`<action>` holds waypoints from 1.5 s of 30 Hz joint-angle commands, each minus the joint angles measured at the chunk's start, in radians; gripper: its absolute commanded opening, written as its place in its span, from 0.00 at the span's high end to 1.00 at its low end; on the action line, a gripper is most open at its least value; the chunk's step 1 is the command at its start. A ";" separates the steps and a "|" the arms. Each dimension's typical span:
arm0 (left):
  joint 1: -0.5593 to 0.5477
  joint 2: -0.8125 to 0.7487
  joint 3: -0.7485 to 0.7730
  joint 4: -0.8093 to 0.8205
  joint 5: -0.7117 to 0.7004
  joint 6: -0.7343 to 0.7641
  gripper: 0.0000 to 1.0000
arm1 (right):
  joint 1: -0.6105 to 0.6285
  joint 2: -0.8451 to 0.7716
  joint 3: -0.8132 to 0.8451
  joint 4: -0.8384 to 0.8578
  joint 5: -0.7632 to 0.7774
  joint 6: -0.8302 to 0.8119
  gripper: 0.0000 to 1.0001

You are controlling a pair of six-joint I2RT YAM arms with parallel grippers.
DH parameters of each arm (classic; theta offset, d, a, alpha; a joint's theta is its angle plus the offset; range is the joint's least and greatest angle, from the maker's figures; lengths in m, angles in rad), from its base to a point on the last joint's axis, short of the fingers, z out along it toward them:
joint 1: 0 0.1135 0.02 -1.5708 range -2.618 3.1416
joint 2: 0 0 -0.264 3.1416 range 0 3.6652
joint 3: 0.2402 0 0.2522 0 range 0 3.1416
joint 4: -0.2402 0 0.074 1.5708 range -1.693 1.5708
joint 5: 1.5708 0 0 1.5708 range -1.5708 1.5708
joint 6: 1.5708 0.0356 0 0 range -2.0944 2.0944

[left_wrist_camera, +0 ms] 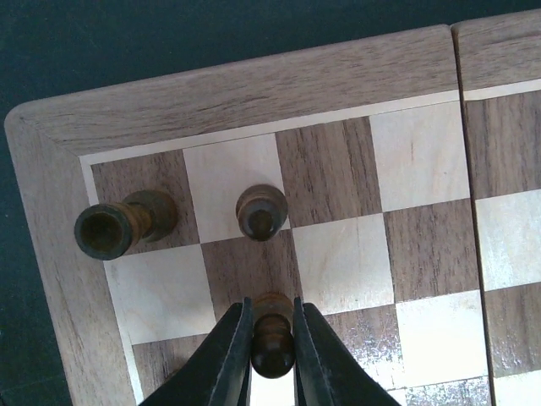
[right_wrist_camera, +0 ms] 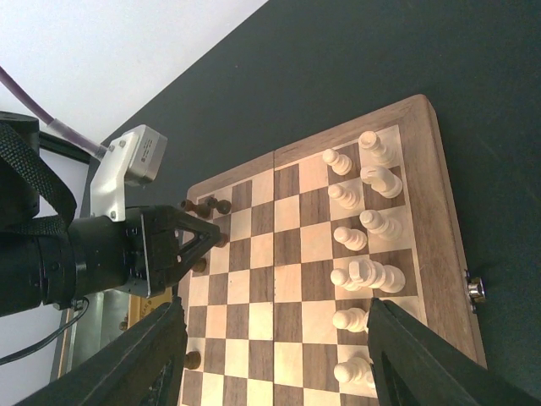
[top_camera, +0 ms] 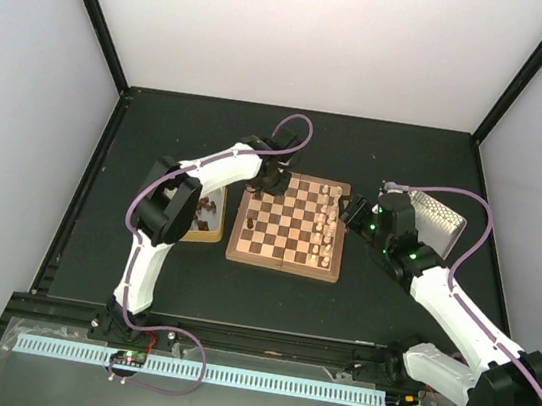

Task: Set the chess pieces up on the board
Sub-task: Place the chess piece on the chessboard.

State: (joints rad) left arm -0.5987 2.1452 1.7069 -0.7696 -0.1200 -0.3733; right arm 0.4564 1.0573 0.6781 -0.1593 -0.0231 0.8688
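Left gripper [left_wrist_camera: 272,306] is clamped on a dark pawn [left_wrist_camera: 272,348], one finger against each side. The piece is kept upright so the base can be seated flat on the dark square under the jaws. Whether the base is fully down cannot be told

Just ahead of the fingertips a second dark piece [left_wrist_camera: 260,211] is stood on the pawn row. Ahead and to the left, a taller dark piece [left_wrist_camera: 118,227], likely a rook, is set on the corner square. The pawn is therefore judged to be going in the same row, near this corner of the board [left_wrist_camera: 254,93]

Right gripper [right_wrist_camera: 279,355] is held wide apart with nothing between the fingers. It is hung over the opposite side of the board, probably kept clear while the left arm works. The cream pieces [right_wrist_camera: 363,245] are ranged ahead and to its right along that edge, two ranks only partly filled. Most dark pieces are not yet placed, so the setup is judged far from done
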 commanded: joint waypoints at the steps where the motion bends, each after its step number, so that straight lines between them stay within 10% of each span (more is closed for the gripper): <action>1: 0.009 0.023 0.039 -0.001 -0.010 0.013 0.86 | -0.007 -0.002 0.005 0.004 0.023 -0.016 0.40; 29: 0.017 0.045 0.046 0.026 -0.017 0.027 0.88 | -0.007 -0.007 0.001 -0.003 0.014 -0.014 0.40; 45: 0.019 -0.105 0.061 -0.015 0.047 0.027 0.69 | -0.007 -0.009 0.005 0.004 0.004 -0.011 0.40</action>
State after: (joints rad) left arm -0.5884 2.1407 1.7195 -0.7670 -0.0898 -0.3542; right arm 0.4564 1.0573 0.6781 -0.1650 -0.0246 0.8688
